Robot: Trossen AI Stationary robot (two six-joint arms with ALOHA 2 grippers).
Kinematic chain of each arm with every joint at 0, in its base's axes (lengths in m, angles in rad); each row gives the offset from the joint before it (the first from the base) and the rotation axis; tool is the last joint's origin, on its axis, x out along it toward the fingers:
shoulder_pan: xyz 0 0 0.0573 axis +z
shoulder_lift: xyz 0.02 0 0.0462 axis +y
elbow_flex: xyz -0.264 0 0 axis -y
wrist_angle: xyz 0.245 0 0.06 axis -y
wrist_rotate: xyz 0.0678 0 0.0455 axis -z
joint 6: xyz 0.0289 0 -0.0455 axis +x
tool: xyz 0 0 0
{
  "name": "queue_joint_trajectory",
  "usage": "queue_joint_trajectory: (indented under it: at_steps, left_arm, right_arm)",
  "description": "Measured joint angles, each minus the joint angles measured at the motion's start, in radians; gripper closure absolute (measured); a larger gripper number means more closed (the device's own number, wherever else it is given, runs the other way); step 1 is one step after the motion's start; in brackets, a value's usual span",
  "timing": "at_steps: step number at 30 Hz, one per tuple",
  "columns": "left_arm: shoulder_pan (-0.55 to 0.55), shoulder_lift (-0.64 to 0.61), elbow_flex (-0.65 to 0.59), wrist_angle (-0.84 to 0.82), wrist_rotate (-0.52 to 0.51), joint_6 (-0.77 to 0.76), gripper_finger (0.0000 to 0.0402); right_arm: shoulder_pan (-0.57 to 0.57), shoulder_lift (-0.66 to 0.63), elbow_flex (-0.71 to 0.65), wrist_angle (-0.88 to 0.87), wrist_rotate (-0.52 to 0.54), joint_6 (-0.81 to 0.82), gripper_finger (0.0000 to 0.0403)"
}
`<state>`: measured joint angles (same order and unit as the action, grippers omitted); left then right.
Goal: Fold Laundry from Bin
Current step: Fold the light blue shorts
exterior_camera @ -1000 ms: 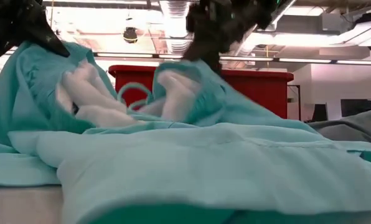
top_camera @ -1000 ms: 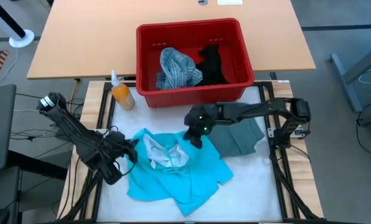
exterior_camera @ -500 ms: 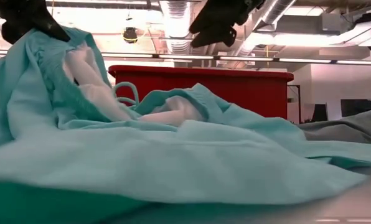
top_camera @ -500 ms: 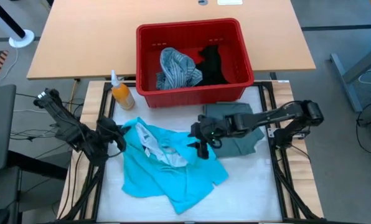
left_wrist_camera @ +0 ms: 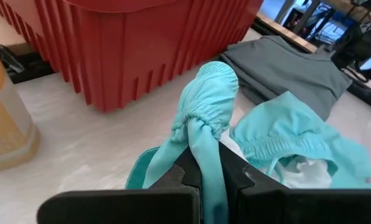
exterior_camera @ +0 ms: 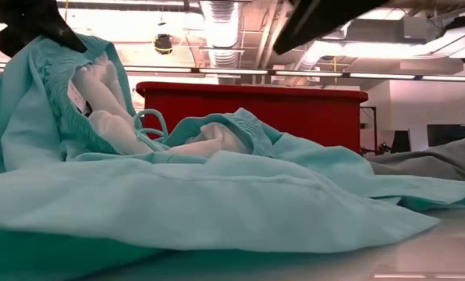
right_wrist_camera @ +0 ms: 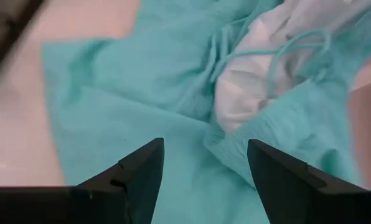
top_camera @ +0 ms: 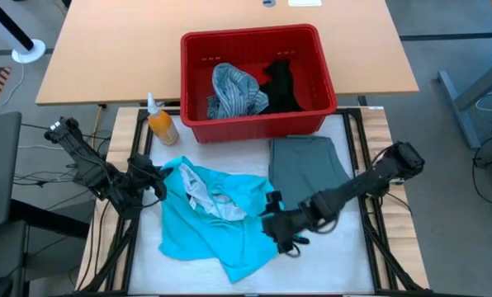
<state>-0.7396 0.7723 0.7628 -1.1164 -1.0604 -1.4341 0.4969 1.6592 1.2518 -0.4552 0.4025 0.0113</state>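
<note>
Two arms in use, both well above the white work surface (top_camera: pixel 328 272). Left to right:

Orange bottle (top_camera: pixel 161 125) stands just beside the red bin's (top_camera: pixel 254 125) left front corner.

My left gripper (top_camera: pixel 157 183) is clamped tight on the waistband of the turquoise garment (top_camera: pixel 221 227), at the garment's upper left corner; the left wrist view shows the bunched elastic edge pinched between my fingers (left_wrist_camera: pixel 192 168) and lifted off the surface. The rest of the garment lies crumpled, white lining (top_camera: pixel 209 200) exposed near the waistband.

My right gripper (top_camera: pixel 281 231) hovers over the turquoise garment's right edge, fingers spread wide, nothing between them. Right wrist view: both fingertips (right_wrist_camera: pixel 142 168) apart above the cloth.

Grey-green garment (top_camera: pixel 308 169) lies flat and folded on the surface, in front of the bin, right of the turquoise one.

Inside the bin: striped shirt (top_camera: pixel 232 89) at left, black garment (top_camera: pixel 281 85) at right, touching.
</note>
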Motion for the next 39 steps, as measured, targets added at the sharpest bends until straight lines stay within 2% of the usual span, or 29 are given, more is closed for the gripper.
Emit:
queue_joint_trajectory:
  at_steps: [3,7,10,13,19,24,26,28,33,39]
  left_arm:
    - [0.012,0.000,0.000,0.000,-0.002,-0.013,0.0401]
    - [0.028,0.000,0.000,0.004,-0.003,-0.034,0.0401]
    - [0.040,0.000,0.000,0.017,-0.002,-0.036,0.0401]
    - [0.041,0.000,0.000,0.018,0.009,-0.037,0.0401]
    - [0.041,0.000,0.000,0.018,0.018,-0.048,0.0401]
    - [0.041,0.000,0.000,0.018,0.035,-0.045,0.0401]
    - [0.041,0.000,0.000,0.017,0.041,-0.043,0.0401]
    - [0.041,0.000,0.000,0.016,0.058,-0.030,0.0401]
    - [0.041,0.000,0.000,0.015,0.065,-0.011,0.0401]
    - [0.041,0.000,0.000,0.011,0.061,0.014,0.0401]
  right_arm:
    - [0.018,0.013,-0.002,-0.016,0.015,-0.027,0.0143]
    - [0.019,0.059,-0.034,-0.029,0.101,-0.041,0.0143]
    - [-0.004,0.109,-0.040,-0.013,0.125,-0.090,0.0143]
    - [-0.027,0.170,-0.041,0.024,0.134,-0.123,0.0143]
    - [-0.057,0.244,-0.040,0.147,0.234,-0.152,0.0143]
    - [-0.085,0.286,-0.041,0.224,0.222,-0.153,0.0153]
    - [-0.095,0.293,-0.041,0.237,0.222,-0.146,0.0178]
    - [-0.097,0.294,-0.041,0.228,0.216,-0.139,0.0221]
    - [-0.108,0.271,-0.040,0.228,0.114,-0.149,0.0374]
    - [-0.143,0.152,-0.040,0.201,-0.004,-0.093,0.0383]
